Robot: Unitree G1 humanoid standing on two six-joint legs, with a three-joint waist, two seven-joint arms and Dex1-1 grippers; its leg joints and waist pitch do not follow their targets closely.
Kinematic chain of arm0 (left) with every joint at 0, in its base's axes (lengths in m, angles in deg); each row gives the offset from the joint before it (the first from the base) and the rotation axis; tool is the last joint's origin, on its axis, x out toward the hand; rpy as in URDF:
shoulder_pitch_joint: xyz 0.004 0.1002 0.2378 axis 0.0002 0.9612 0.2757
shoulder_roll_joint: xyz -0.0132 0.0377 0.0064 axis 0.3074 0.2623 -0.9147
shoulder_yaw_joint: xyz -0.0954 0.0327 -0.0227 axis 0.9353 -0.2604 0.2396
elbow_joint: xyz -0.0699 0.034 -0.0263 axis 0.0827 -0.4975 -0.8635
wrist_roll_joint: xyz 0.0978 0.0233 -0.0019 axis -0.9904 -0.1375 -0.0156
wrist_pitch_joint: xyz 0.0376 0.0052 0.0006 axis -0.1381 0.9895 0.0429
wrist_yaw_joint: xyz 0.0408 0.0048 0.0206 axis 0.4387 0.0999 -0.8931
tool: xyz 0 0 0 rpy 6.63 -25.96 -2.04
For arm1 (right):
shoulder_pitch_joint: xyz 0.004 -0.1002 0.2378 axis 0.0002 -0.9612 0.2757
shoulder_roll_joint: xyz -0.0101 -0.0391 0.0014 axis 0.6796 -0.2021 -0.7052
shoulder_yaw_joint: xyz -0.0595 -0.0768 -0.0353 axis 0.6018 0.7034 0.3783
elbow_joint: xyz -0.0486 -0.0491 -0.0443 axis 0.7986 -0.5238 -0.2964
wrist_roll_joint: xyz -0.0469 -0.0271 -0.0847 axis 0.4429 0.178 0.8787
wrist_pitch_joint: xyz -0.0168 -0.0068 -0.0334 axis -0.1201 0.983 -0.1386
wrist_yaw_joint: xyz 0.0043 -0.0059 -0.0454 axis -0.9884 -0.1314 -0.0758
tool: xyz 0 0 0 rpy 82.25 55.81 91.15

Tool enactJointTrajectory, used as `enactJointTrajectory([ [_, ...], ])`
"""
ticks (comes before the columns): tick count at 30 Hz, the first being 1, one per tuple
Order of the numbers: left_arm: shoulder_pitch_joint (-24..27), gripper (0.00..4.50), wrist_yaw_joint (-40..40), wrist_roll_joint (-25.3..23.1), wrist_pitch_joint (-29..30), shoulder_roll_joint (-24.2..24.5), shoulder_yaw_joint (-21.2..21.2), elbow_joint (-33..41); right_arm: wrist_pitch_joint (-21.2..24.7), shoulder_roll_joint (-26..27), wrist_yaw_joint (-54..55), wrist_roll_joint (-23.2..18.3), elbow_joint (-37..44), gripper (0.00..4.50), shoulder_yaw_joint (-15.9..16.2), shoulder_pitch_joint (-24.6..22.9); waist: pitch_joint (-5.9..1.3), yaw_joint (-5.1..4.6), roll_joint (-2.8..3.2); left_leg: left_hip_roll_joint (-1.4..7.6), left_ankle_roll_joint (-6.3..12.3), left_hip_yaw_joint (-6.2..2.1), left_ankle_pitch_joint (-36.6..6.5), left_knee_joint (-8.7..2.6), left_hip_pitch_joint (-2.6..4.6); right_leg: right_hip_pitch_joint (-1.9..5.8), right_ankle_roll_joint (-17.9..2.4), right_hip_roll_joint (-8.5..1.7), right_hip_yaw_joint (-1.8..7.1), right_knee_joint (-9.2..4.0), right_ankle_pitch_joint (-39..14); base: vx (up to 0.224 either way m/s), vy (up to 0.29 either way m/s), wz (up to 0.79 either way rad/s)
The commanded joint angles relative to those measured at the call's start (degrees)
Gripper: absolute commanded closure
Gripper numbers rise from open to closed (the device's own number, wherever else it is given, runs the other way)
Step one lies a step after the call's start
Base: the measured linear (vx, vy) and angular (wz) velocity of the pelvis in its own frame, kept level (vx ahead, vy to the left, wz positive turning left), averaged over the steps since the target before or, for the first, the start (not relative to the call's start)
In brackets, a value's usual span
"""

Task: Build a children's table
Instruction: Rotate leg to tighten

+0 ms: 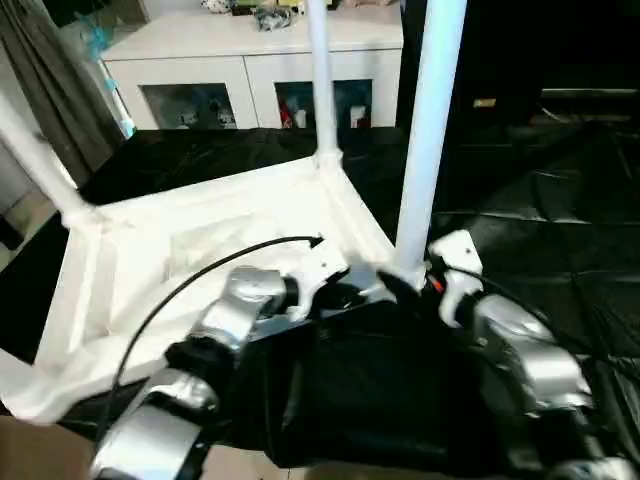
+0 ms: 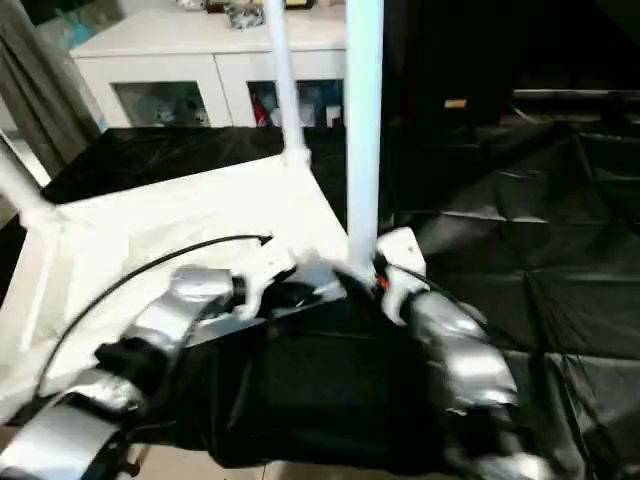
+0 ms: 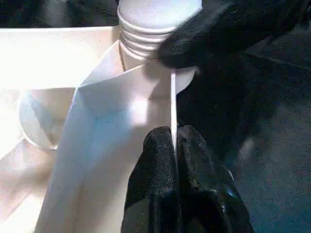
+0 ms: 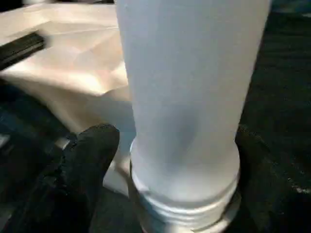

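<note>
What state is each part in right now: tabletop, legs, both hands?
Tabletop: upside down on the black cloth, ribbed underside up.
Near leg: upright in its corner socket, threads still showing.
Far leg: upright in its socket.
Left leg: seated, leaning outward.
Left hand: shut on the tabletop's rim.
Right hand: fingers either side of the near leg.

Upturned children's table [image 2: 170, 215] on the black-draped counter [image 2: 520, 240], legs pointing up — left tool [image 2: 290, 292] at its near rim, right tool [image 2: 378, 272] at the base of the nearest leg [image 2: 363, 120], white cabinet [image 2: 200, 60] behind.
</note>
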Motion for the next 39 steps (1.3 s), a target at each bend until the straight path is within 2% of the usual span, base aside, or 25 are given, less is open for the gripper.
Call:
enactJointTrajectory([
  [1, 0.99, 4.5, 5.14, 3.71, -1.3, 0.01, -1.1, 2.88, 0.81, -0.41, -7.72, -2.56, 2.19, 0.6, 4.68, -0.62, -3.55, 0.62, -2.11, 2.86, 6.75, -1.38, -10.78, -3.52, 0.45, 2.25, -12.73, -3.42, 2.08, -4.73, -12.77, 0.0, 0.0, 0.0],
  [3, 1.32, 4.5, 6.72, 4.06, -1.09, 0.68, -1.14, 3.52, 0.66, -1.32, -9.34, -2.83, 2.47, 0.6, 4.38, -0.67, -3.58, 0.9, -2.07, 2.95, 6.92, -1.33, -10.0, -3.5, 0.41, 2.19, -12.95, -3.34, 1.99, -4.56, -12.18, 0.0, 0.0, 0.0],
  [4, 1.93, 4.5, 10.48, 4.35, -0.59, 2.74, -1.43, 4.81, 0.57, -3.73, -13.53, -3.53, 3.16, 0.6, 3.66, -0.66, -3.68, 1.1, -2.12, 2.96, 7.06, -1.37, -9.66, -3.44, 0.36, 2.39, -13.11, -3.31, 1.88, -4.4, -11.55, 0.0, 0.0, 0.0],
  [6, 2.27, 4.5, 12.6, 4.58, 0.24, 3.97, -1.73, 5.61, 0.85, -5.13, -15.98, -4.1, 3.72, 0.6, 3.44, -0.69, -3.73, 1.33, -1.85, 3.2, 7.71, -1.35, -8.93, -3.41, 0.35, 2.19, -13.64, -3.23, 1.9, -4.11, -9.79, 0.0, 0.0, 0.0],
  [9, 2.35, 4.5, 15.59, 5.03, 1.1, 5.7, -1.88, 6.29, 0.74, -7.44, -19.02, -4.82, 3.9, 0.6, 3.67, -0.41, -3.85, 1.87, -1.88, 3.25, 7.41, -1.34, -9.03, -3.38, 0.44, 2.03, -13.97, -3.27, 1.91, -3.96, -9.09, 0.0, 0.0, 0.0],
  [10, 2.41, 4.5, 16.08, 5.16, 1.34, 5.95, -1.87, 6.51, 0.74, -7.77, -19.48, -4.9, 3.91, 0.6, 3.77, -0.39, -3.79, 2.14, -1.66, 3.32, 7.16, -1.32, -9.14, -3.39, 0.56, 1.87, -14.24, -3.27, 1.93, -3.95, -9.02, 0.0, 0.0, 0.0],
  [11, 2.46, 4.5, 16.49, 5.27, 1.55, 6.16, -1.86, 6.7, 0.73, -8.05, -19.87, -4.98, 3.92, 0.86, 3.86, -0.37, -3.78, 2.16, -1.71, 3.28, 7.04, -1.28, -9.28, -3.4, 0.53, 1.91, -14.32, -3.24, 1.92, -3.94, -8.99, 0.0, 0.0, 0.0],
  [13, 2.68, 4.5, 17.47, 5.58, 1.89, 6.87, -1.83, 7.23, 1.01, -8.78, -21.27, -5.23, 4.12, 0.86, 4.18, -0.39, -3.73, 2.24, -1.96, 3.22, 6.62, -1.32, -9.78, -3.46, 0.42, 2.04, -14.28, -3.33, 1.92, -3.92, -9.22, 0.0, 0.0, 0.0],
  [15, 2.79, 4.5, 17.67, 5.77, 2.12, 7.06, -1.81, 7.5, 1.34, -8.79, -21.67, -5.45, 4.24, 0.99, 4.21, -0.35, -3.69, 2.2, -1.93, 3.22, 6.44, -1.33, -10.04, -3.47, 0.43, 2.02, -14.26, -3.33, 1.93, -3.95, -9.52, 0.0, 0.0, 0.0],
  [16, 2.89, 4.5, 17.81, 5.9, 2.35, 7.16, -1.8, 7.76, 1.49, -8.82, -21.95, -5.58, 4.28, 1.23, 4.24, -0.33, -3.68, 2.22, -2.08, 3.17, 6.24, -1.29, -10.03, -3.42, 0.42, 2.04, -14.25, -3.37, 1.97, -3.97, -9.8, 0.0, 0.0, 0.0],
  [22, 3.08, 4.5, 17.43, 6.06, 2.27, 7.1, -1.52, 7.49, 1.9, -8.15, -21.99, -5.53, 4.62, 1.63, 4.73, -0.65, -3.68, 2.21, -2.17, 3.12, 6.19, -1.31, -9.4, -3.33, 0.38, 2.08, -14.16, -3.32, 1.94, -3.9, -9.71, 0.0, 0.0, 0.0],
  [25, 3.06, 4.5, 15.78, 6.04, 2.0, 6.57, -1.18, 7.22, 1.64, -7.45, -20.66, -5.3, 4.58, 1.68, 4.73, -1.38, -3.62, 2.2, -2.25, 3.11, 5.97, -1.31, -9.78, -3.35, 0.44, 2.01, -14.01, -3.31, 1.96, -3.98, -10.5, 0.0, 0.0, 0.0],
  [27, 1.39, 4.5, 8.02, 3.41, 0.55, 4.66, -0.92, 4.09, 1.22, -3.71, -10.42, -1.97, 1.24, 1.71, 3.56, -1.24, -3.47, 2.02, -2.3, 3.03, 5.45, -1.36, -10.05, -3.42, 0.39, 1.84, -13.67, -3.29, 1.98, -4.11, -11.57, 0.0, 0.0, 0.0],
  [29, -0.02, 4.5, 2.57, 1.6, 0.11, 3.11, -0.71, 1.63, 1.15, -0.72, -2.6, 0.41, -1.43, 1.72, 2.55, -0.78, -3.12, 1.55, -2.32, 2.82, 3.4, -1.44, -13.19, -3.75, 0.57, 1.69, -12.48, -3.37, 1.95, -4.74, -16.93, 0.0, 0.0, 0.0],
  [30, -0.53, 4.5, 0.69, 1.17, 0.02, 2.43, -0.56, 0.83, 1.26, 0.35, 0.02, 1.11, -2.32, 1.72, 2.23, -0.59, -3.0, 1.17, -2.42, 2.72, 2.0, -1.62, -15.1, -4.03, 0.64, 1.79, -11.26, -3.36, 1.84, -5.06, -20.56, 0.0, 0.0, 0.0],
  [33, -2.5, 4.5, -5.37, 1.24, 0.55, -1.25, 0.66, -1.5, 2.22, 5.38, 9.74, 3.01, -5.84, 1.73, 1.29, 0.4, -2.59, 0.5, -2.61, 2.55, -0.02, -1.74, -19.78, -4.28, 1.42, 1.18, -9.56, -3.35, 1.98, -5.81, -26.88, 0.0, 0.0, 0.0],
  [34, -2.84, 4.5, -6.6, 1.12, 0.62, -2.14, 0.67, -1.72, 2.5, 7.05, 12.6, 3.08, -6.8, 1.73, 0.66, 0.92, -2.69, 0.45, -2.57, 2.58, -0.17, -1.86, -19.97, -4.27, 1.52, 1.19, -9.34, -3.49, 2.05, -5.88, -27.34, 0.0, 0.0, 0.0],
  [35, -3.14, 4.5, -7.66, 0.93, 0.65, -2.93, 0.56, -1.91, 2.84, 8.74, 15.44, 2.95, -7.83, 1.73, -0.15, 1.55, -2.72, 0.31, -2.81, 2.62, -0.05, -1.97, -19.7, -4.42, 1.24, 1.41, -8.95, -3.46, 2.08, -5.89, -26.97, 0.0, 0.0, 0.0],
  [36, -3.29, 4.5, -8.2, 0.89, 0.69, -3.65, 0.42, -1.89, 3.02, 10.2, 17.48, 2.86, -8.67, 1.73, -0.56, 2.15, -2.63, 0.29, -2.72, 2.64, 0.04, -2.0, -19.69, -4.52, 1.17, 1.36, -8.83, -3.45, 2.12, -5.89, -26.91, 0.0, 0.0, 0.0],
  [38, -3.15, 4.5, -9.07, 1.13, 0.72, -5.63, -0.21, -1.21, 0.6, 13.15, 18.5, 3.87, -10.07, 1.73, 1.08, 3.27, -2.71, 0.05, -2.46, 2.61, -0.06, -2.05, -20.08, -4.57, 1.13, 1.31, -8.58, -3.52, 2.16, -5.94, -26.66, 0.0, 0.0, 0.0],
  [39, -3.14, 4.5, -9.07, 1.14, 0.72, -5.68, -0.23, -1.19, 0.53, 13.22, 18.49, 3.9, -10.09, 1.73, 1.14, 3.29, -2.7, 0.02, -2.53, 2.64, 0.1, -2.02, -20.24, -4.61, 1.08, 1.25, -8.57, -3.49, 2.17, -5.99, -26.11, 0.0, 0.0, 0.0],
])
